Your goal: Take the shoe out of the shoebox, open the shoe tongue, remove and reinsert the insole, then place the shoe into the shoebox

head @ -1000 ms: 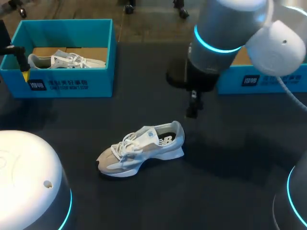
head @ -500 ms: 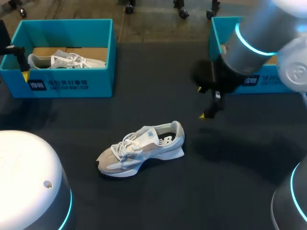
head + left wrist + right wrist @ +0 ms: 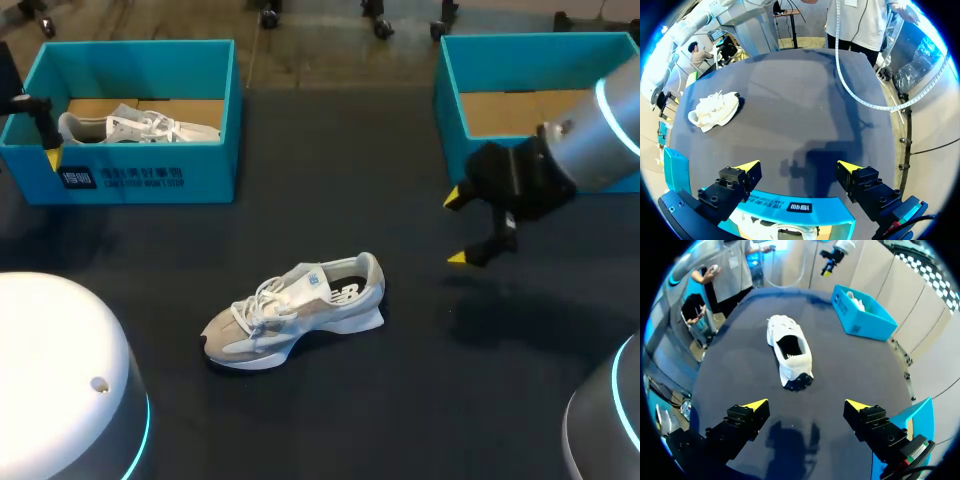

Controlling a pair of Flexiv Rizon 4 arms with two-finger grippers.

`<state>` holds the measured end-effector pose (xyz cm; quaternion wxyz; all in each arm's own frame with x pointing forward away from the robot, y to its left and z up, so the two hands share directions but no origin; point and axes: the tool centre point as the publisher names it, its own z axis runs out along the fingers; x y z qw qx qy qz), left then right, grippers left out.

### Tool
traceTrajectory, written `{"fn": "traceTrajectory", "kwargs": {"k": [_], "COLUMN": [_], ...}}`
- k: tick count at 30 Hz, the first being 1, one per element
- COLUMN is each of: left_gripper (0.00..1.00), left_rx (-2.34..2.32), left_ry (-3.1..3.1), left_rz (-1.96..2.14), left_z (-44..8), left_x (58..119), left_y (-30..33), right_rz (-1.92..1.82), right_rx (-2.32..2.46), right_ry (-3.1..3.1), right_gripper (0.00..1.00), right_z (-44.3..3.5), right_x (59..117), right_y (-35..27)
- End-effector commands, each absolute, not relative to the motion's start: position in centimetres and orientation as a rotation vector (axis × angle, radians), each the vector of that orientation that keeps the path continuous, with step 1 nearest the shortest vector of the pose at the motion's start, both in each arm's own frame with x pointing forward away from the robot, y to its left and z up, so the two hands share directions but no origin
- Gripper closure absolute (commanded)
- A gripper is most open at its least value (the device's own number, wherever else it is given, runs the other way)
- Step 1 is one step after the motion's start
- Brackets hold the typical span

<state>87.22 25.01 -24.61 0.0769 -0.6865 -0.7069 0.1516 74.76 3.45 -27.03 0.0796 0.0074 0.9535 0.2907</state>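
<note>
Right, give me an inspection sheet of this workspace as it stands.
Surface: dark table, matte.
Job's things: white shoe on its sole mid-table, outside both boxes; left shoebox holds a second shoe; right shoebox shows only its cardboard floor.
Clutter: nothing seen.
Grippers: left gripper open, above the left shoebox's wall; right gripper open, in front of the right shoebox, apart from the white shoe.
Cables: pale ribbed hose arcs above the table's far side.
Surroundings: people and chair wheels beyond the table.
</note>
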Motion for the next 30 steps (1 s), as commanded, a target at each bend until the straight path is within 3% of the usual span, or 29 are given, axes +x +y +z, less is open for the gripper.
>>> {"fn": "traceTrajectory", "kwargs": {"k": [1,30], "left_gripper": [0.00,0.00], "left_rx": [-2.059,-2.059], "left_ry": [-2.120,-2.120], "left_rz": [0.448,0.448], "left_z": [-24.6,-24.6], "left_x": [87.1,87.1], "left_y": [25.0,25.0], "right_rz": [1.661,1.685], "right_rx": [-0.066,-0.086], "right_ry": [2.462,2.407], "right_gripper": [0.00,0.00], "right_z": [-27.8,-29.0], "right_x": [74.1,74.4], "right_y": [2.6,1.6]}}
